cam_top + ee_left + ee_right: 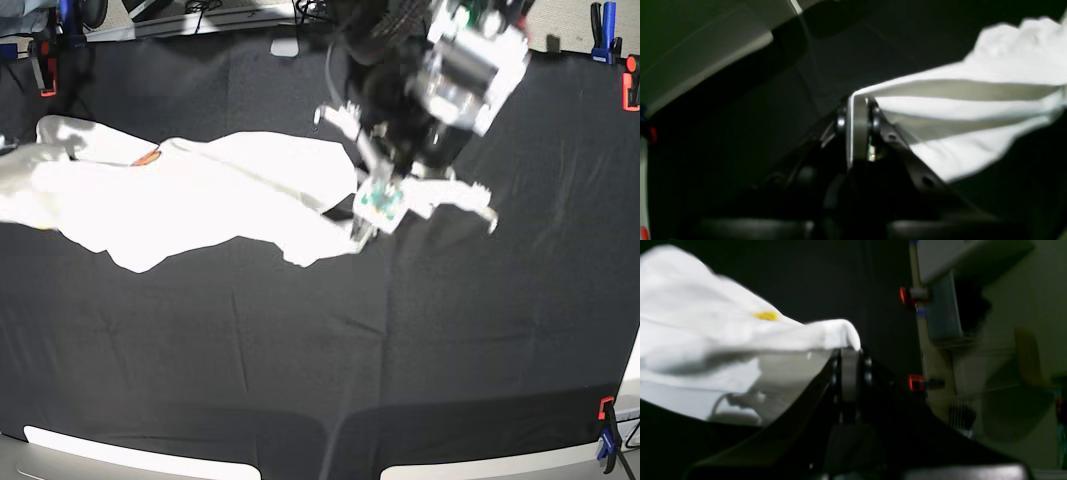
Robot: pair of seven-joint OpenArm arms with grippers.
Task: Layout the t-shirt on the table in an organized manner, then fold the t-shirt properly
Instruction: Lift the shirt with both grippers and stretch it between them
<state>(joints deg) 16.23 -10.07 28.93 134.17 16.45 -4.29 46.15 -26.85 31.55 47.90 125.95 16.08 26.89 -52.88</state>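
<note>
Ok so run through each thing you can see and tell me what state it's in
t-shirt: stretched out and rumpled, not laid flat, not folded, pinched at two ends.
left pincer: shut on the t-shirt's edge.
right pincer: shut on the t-shirt's edge.
table: covered in wrinkled black cloth, clips at its edges.

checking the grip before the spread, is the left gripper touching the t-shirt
Touching. The left wrist view shows the left gripper shut on a corner of the t-shirt.

Black arm (400, 120) with white housing (470, 65), green circuit board (380, 203), dark bolted jaws.
</note>
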